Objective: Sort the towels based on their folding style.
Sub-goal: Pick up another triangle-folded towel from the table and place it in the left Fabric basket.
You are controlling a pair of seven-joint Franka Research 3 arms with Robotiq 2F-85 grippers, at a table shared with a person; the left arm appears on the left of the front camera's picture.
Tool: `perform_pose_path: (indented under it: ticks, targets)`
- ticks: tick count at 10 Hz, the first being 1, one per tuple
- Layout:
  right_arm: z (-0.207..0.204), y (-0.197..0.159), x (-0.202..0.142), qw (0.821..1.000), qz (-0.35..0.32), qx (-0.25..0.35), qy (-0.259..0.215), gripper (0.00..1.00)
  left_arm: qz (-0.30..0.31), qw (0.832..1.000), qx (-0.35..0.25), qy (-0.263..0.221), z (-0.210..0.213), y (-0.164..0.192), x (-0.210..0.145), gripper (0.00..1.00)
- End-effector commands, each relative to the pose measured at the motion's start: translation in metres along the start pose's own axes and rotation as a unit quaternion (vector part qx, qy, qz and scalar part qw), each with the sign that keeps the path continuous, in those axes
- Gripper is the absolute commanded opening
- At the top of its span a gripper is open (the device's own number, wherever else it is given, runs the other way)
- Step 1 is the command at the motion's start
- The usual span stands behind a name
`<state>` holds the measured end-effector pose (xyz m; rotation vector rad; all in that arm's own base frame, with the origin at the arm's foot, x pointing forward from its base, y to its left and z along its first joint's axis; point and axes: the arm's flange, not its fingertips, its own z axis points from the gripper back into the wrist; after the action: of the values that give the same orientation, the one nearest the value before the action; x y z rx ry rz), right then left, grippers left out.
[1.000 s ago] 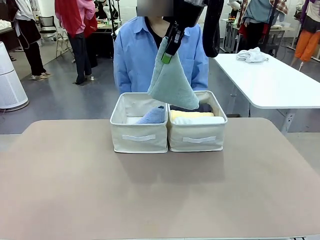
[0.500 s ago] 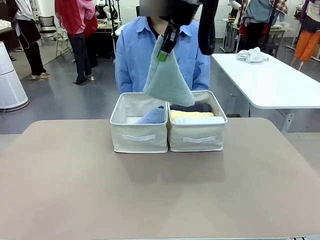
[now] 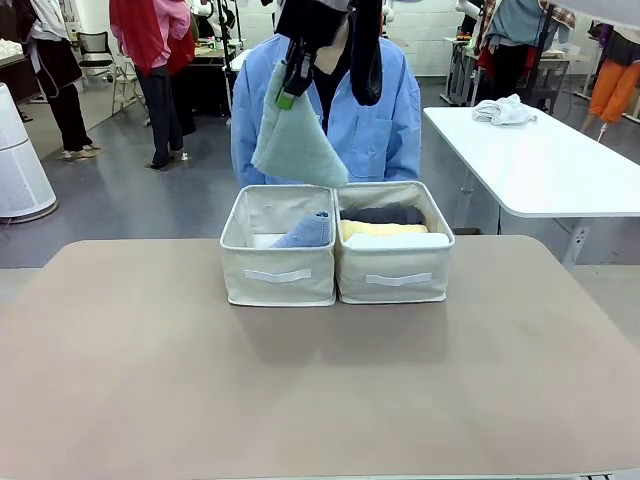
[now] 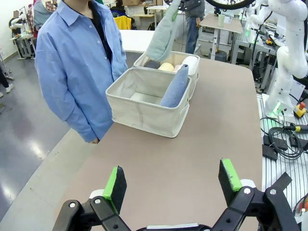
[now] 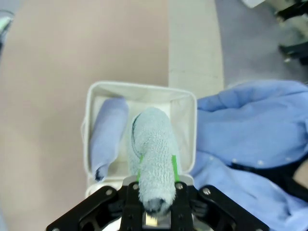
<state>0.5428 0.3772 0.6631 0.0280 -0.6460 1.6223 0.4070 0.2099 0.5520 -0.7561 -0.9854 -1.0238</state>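
My right gripper hangs high over the left beige basket, shut on the tip of a grey-green cone towel. In the right wrist view the gripper clamps that towel, which dangles above the basket. A pale blue cone towel leans inside this basket. The right basket holds dark grey, yellow and white rolls. My left gripper stands open, well back from the baskets above the table.
A person in a blue shirt stands close behind the baskets. The brown table stretches wide in front of them. A white table at the right carries a white cloth lump.
My right gripper has carried the grey-green towel left and a little up, from over the divide between the baskets to above the left basket.
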Motion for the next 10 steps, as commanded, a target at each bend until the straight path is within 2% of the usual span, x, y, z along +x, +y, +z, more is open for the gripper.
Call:
perform_pose_path:
  ticks: [1,4,10]
  targets:
    - [-0.015,-0.012,0.01,0.999,-0.009,-0.017,-0.036,0.19,-0.002,1.0,0.0,-0.004,0.002,-0.002,0.0,1.0]
    - [-0.043,-0.011,0.009,0.998,-0.015,-0.036,-0.04,0.19,-0.002,1.0,0.0,-0.004,0.002,-0.002,0.0,1.0]
    - [-0.096,0.004,0.005,0.999,-0.037,0.015,0.009,0.19,-0.002,1.0,0.0,-0.004,0.002,-0.002,0.0,1.0]
